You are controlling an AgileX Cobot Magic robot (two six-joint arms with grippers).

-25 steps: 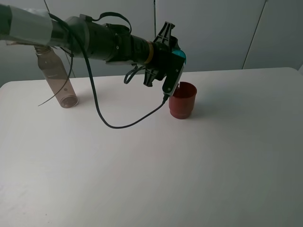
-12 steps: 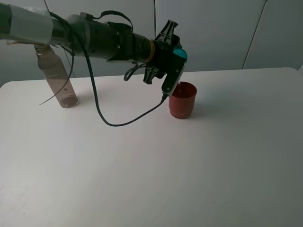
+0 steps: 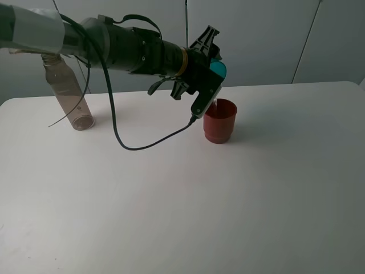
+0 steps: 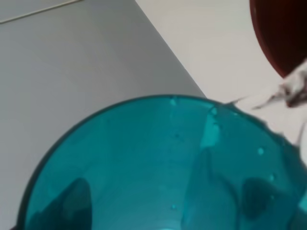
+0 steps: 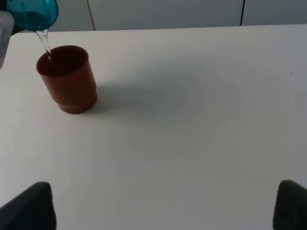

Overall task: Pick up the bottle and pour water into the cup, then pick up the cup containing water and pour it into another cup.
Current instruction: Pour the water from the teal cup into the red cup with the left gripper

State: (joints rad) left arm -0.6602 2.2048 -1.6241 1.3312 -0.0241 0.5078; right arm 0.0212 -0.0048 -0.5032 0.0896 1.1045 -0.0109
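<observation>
Left pincer (image 3: 210, 77) clenched on tilted teal cup (image 3: 217, 68), water streaming into red cup (image 3: 220, 120) just below; right pincer (image 5: 163, 211) spread; plain white desk (image 3: 228, 200), grey wall panels (image 3: 256, 40) behind.

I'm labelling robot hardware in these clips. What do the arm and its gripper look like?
The left arm is a thick black cylinder with grey wrapping near its base and a yellow-orange ring before the wrist. A black cable loops off it. The left gripper is black, with angular fingers.

teal cup (image 3: 217, 69), red cup (image 3: 220, 121), brownish bottle (image 3: 69, 95), white table (image 3: 228, 200)
</observation>
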